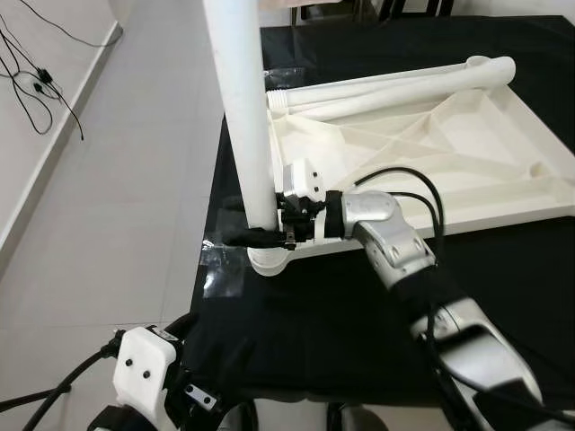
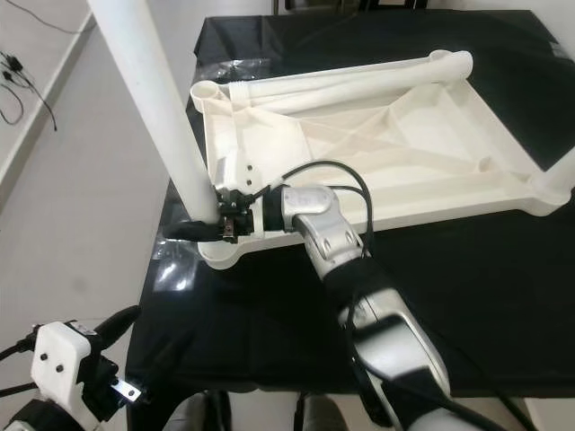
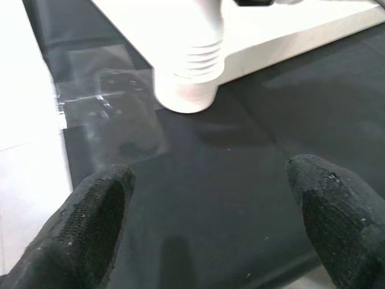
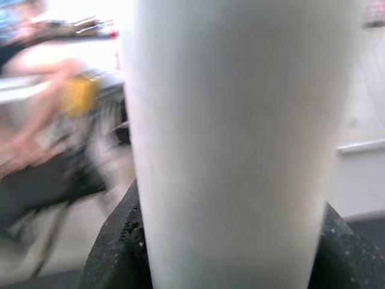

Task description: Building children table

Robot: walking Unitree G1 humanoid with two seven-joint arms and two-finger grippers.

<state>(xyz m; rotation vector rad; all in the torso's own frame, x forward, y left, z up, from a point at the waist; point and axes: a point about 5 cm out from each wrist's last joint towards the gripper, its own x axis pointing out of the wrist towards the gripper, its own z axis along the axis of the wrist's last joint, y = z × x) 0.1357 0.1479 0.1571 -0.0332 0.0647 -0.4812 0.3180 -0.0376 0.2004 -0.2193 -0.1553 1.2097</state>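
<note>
table leg, white plastic tube, stands near upright in the near-left corner socket of the upturned white table top, which lies on a black cloth.

left eye view: right gripper clamped on the leg low down, just above the socket. two more legs lie along the far edge of the top. ribbed underside, diagonal braces. left gripper waits low at the near edge of the cloth, apart from the parts.

right eye view: same scene; leg leans slightly toward the camera's left; the top's near-right corner socket shows a standing leg.

left wrist view: left gripper's two black fingertips spread wide, nothing between them; socket base with threaded rings ahead on the cloth.

right wrist view: leg close between the black fingers; a blurred person in the background.

step, judged: seating the leg in its socket. threads still exposed, so the next move likely calls for turning or pressing the leg home while keeping it straight, then fetching another.
</note>
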